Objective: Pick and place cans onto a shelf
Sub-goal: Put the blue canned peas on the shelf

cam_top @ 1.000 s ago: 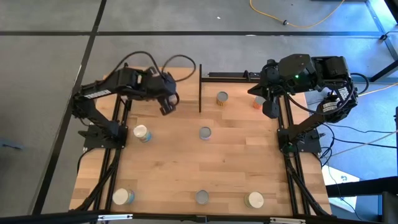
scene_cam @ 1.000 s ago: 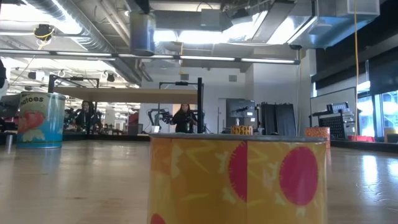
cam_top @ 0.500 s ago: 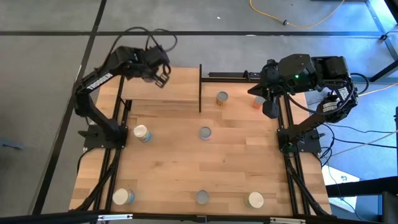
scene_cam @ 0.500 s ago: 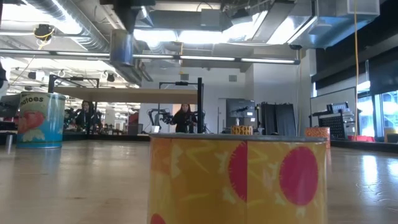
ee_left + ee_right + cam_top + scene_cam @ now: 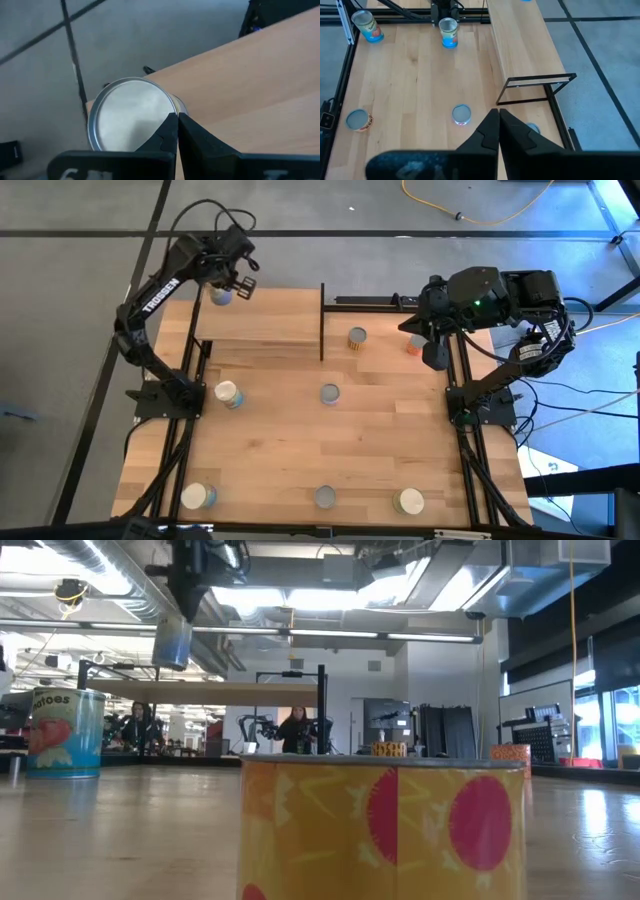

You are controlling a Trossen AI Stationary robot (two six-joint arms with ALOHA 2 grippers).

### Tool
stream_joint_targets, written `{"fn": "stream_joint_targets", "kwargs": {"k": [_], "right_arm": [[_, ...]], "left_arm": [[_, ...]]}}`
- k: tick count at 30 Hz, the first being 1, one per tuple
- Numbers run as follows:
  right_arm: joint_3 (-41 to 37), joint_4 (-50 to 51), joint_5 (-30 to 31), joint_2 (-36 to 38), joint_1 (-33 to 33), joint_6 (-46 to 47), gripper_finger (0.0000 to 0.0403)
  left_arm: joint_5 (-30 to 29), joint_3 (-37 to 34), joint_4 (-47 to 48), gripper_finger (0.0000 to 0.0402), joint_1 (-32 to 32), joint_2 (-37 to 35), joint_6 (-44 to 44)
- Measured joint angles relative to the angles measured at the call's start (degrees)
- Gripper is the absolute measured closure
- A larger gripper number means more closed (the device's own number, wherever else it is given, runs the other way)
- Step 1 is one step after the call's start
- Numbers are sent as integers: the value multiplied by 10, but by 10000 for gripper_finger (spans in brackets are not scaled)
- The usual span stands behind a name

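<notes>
The left gripper (image 5: 238, 278) is above the far left corner of the shelf (image 5: 260, 320), with its fingers (image 5: 170, 131) pressed together and the rim of a can between them. The silver-topped can (image 5: 221, 296) hangs tilted from the fingers above that corner of the shelf (in the left wrist view its round lid (image 5: 131, 119) lies against the side of the closed fingers).

The right gripper (image 5: 436, 352) waits at the far right edge of the table (image 5: 330, 445), also closed but holding nothing, close to an orange can (image 5: 414, 344).

The other cans are on the table:
- one (image 5: 357, 337) just right of the shelf's black post (image 5: 321, 320)
- one (image 5: 330, 393) near the middle
- one (image 5: 228, 393) at the left edge
- three along the near edge (image 5: 198, 496), (image 5: 325, 497), (image 5: 409, 501)
</notes>
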State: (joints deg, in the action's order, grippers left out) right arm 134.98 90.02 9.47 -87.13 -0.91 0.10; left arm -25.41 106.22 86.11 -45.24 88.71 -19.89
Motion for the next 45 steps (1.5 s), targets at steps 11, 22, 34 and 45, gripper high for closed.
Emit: {"fn": "stream_joint_targets", "kwargs": {"k": [11, 22, 34, 45], "right_arm": [[0, 0, 0, 0, 0, -6, 392], [0, -1, 0, 0, 0, -4, 392], [0, -5, 0, 0, 0, -4, 392], [0, -6, 0, 0, 0, -2, 392]], "left_arm": [[22, -125, -91, 401, -39, 0, 26], [28, -144, -108, 401, -43, 0, 27], [37, -122, -94, 401, -52, -3, 44], [54, -122, -94, 401, -51, -3, 41]]}}
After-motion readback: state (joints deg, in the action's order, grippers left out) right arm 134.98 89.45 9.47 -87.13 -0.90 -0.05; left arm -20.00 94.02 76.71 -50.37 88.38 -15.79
